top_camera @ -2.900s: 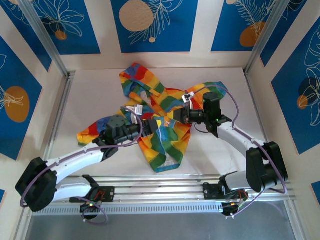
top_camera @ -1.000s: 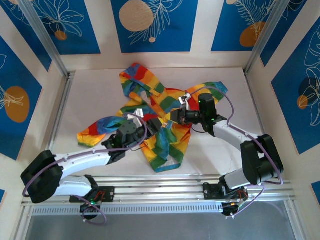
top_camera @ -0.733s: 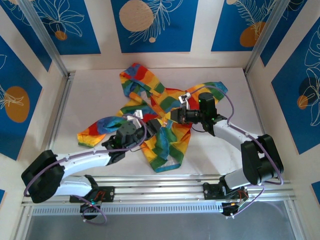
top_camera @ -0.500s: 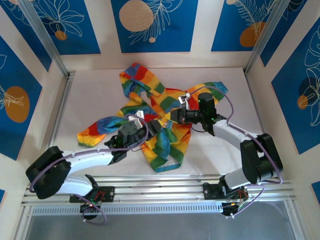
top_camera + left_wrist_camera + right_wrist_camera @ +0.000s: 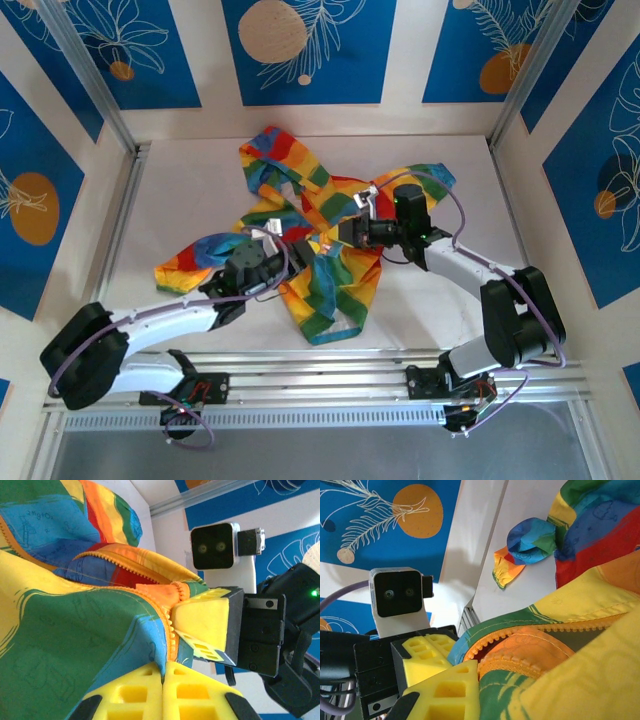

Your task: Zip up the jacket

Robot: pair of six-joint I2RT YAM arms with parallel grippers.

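From above, the jacket (image 5: 330,275) lies spread on the white table (image 5: 190,190), with its hood toward the far wall and its sleeves out to both sides. The left gripper (image 5: 303,250) and the right gripper (image 5: 342,232) meet nose to nose over its open front, but their jaws are too small to judge there. The left wrist camera shows more: its two yellow fingers (image 5: 132,694) are pressed together on the jacket's front edge, where the orange zipper teeth (image 5: 125,566) run down between them. The right gripper's yellow finger sits just beside them, with orange fabric bunched at its tip. The right wrist camera shows its own jaws closed on the opposite zipper edge, with the left gripper's finger close against them, and a sleeve cuff (image 5: 512,565) lying on the table behind. Faint dark scribbles are printed on the blue and green stripes, but they are not legible.
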